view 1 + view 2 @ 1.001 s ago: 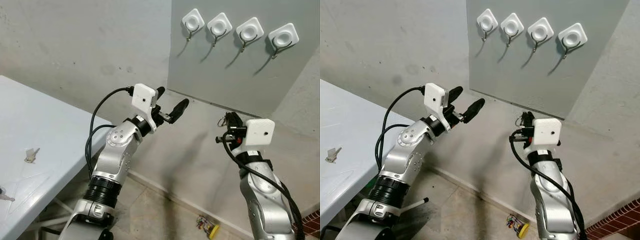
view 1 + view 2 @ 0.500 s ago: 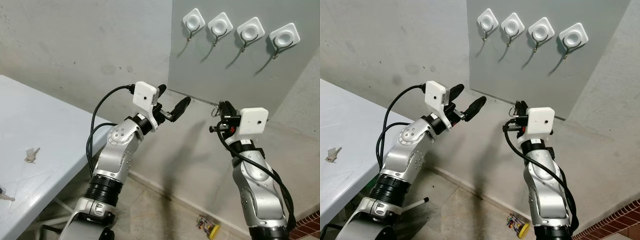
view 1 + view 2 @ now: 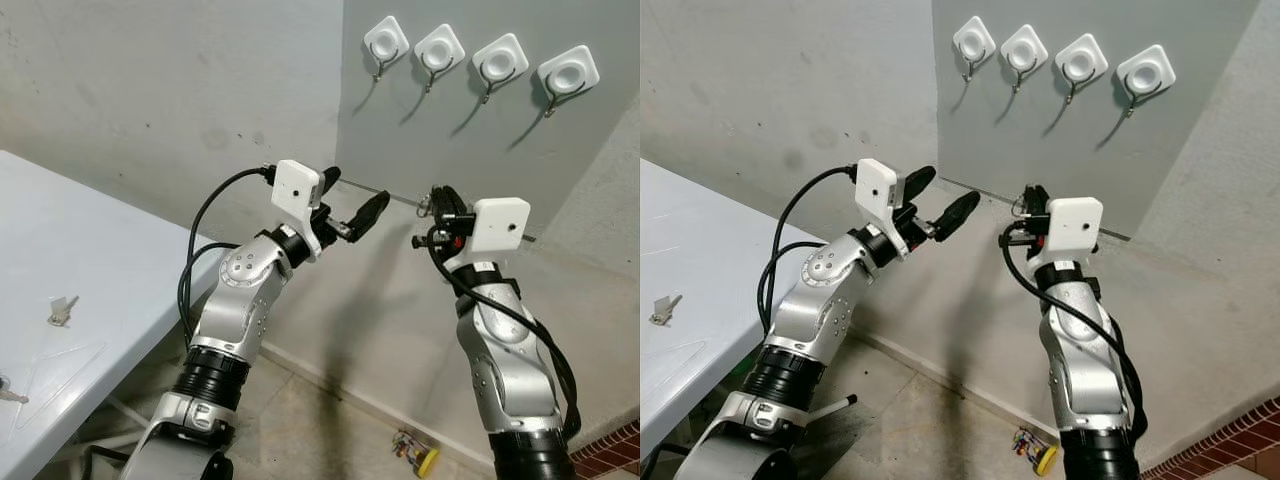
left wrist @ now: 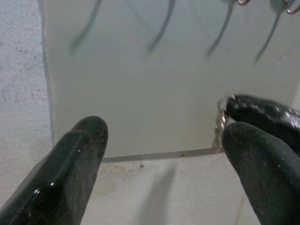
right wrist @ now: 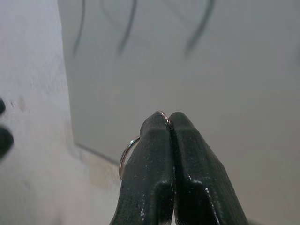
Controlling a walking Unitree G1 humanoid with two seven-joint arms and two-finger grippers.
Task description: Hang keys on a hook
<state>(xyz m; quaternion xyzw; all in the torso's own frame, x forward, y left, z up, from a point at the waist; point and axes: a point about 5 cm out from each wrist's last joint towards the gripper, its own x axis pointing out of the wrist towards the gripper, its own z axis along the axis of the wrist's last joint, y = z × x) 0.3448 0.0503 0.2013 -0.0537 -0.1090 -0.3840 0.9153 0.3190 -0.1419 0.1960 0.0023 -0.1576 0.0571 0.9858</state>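
- While bare wall lay open beneath the hooks [image 3: 481,66], right gripper [image 3: 440,205] stood below them, fingers clenched on the key ring [image 5: 127,152].
- Left gripper [image 3: 352,200]: fingers spread, grasping nothing, beside it.

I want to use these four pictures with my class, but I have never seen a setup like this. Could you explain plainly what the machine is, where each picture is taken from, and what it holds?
This is a humanoid robot with two silver arms ending in two-fingered black grippers. Two pictures come from cameras in its head, looking forward at a wall; the other two come from a camera on each wrist, looking along the fingers. The right gripper is pinched shut on a metal key ring, raised below a grey panel carrying four white hooks. The left gripper is open and holds nothing. On the white table to the robot's left lie more keys.
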